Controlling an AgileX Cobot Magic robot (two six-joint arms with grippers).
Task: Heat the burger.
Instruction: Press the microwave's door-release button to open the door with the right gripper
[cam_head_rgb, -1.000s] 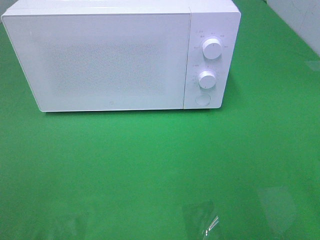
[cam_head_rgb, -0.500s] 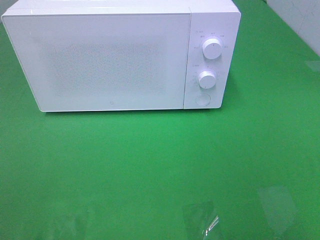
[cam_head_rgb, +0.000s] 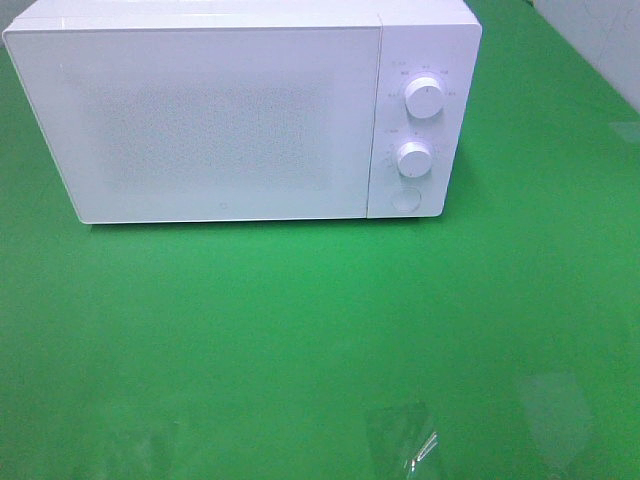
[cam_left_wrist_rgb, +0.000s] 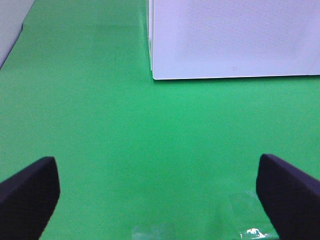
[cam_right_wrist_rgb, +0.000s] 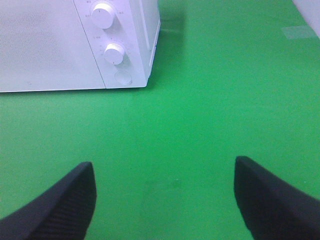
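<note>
Burger: it shows in no view, so where it sits cannot be told. One white microwave (cam_head_rgb: 220, 120) stands at the far side of the green table (cam_head_rgb: 300, 330), door shut. Its panel, to the right of the door, carries two round knobs, upper (cam_head_rgb: 425, 98) and lower (cam_head_rgb: 414, 158), with one round button (cam_head_rgb: 404, 200) beneath them.

There are two grippers, seen only from the wrist cameras. The left gripper (cam_left_wrist_rgb: 156, 165) hangs above bare table in front of the microwave's left corner, with its two dark fingers (cam_left_wrist_rgb: 30, 195) spread wide and nothing between them. The right gripper (cam_right_wrist_rgb: 163, 165) hangs in front of the panel end, with its two fingers (cam_right_wrist_rgb: 65, 200) likewise wide apart and holding nothing.

Two clear tape patches lie near the table's front edge, one (cam_head_rgb: 400, 440) glinting and one (cam_head_rgb: 555, 405) further right.

Against the earlier frames nothing has visibly moved: the microwave, knobs and patches sit where they were.
</note>
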